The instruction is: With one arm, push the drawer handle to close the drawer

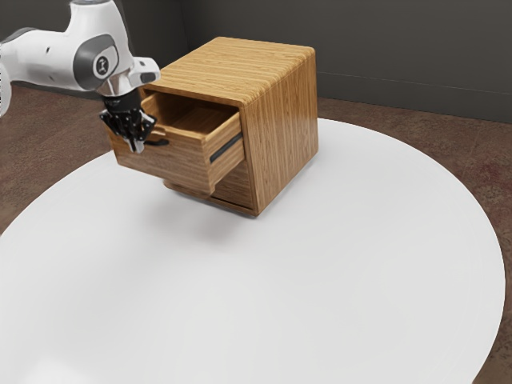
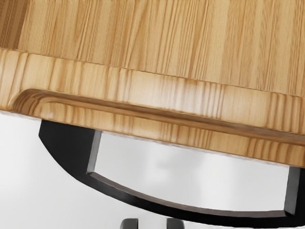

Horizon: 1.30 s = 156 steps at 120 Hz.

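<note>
- We see the gripper [image 1: 137,146] pointing down at the front of the drawer [image 1: 168,162], at the handle [image 1: 162,142].
- Its two fingers [image 2: 129,223] are parted, with a modest gap between them; in the wrist view we see both tips side by side, with white showing between.
- They grip nothing. The tips are at the outer side of the handle's curved bar, both on that same side; whether either touches the bar, we cannot tell.
- The handle is a black bow fixed to the drawer's front, with white tabletop visible through its opening.
- The drawer is open, standing well out of the wooden cabinet [image 1: 280,120], with its rear part still within the cabinet.
- Looking into the drawer from above, we see its bare wooden floor and inner walls.
- A dark rail [image 1: 226,149] runs along the drawer's outer side, and a long groove [image 2: 157,113] is cut along its front edge.
- The cabinet stands upright on the round white table [image 1: 280,304], and part of its lower front shows beneath the drawer.
- Our white arm [image 1: 36,58] comes in from the exterior view's left.
</note>
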Each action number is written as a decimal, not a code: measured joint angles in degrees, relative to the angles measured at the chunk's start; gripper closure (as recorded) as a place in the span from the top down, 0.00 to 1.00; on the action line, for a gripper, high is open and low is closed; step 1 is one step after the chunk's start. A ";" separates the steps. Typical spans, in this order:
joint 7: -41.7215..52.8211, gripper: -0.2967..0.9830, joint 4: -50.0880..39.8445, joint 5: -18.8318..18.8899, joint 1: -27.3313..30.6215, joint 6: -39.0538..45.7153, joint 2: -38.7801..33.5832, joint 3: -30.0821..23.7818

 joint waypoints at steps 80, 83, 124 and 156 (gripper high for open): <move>1.41 0.21 14.74 -1.36 0.11 4.94 11.74 -2.07; 1.52 0.21 15.48 -1.38 0.12 5.20 12.33 -2.09; 2.83 0.21 21.52 -1.49 0.46 8.51 18.03 -2.97; 3.65 0.20 23.46 -1.43 2.17 11.67 20.37 -5.19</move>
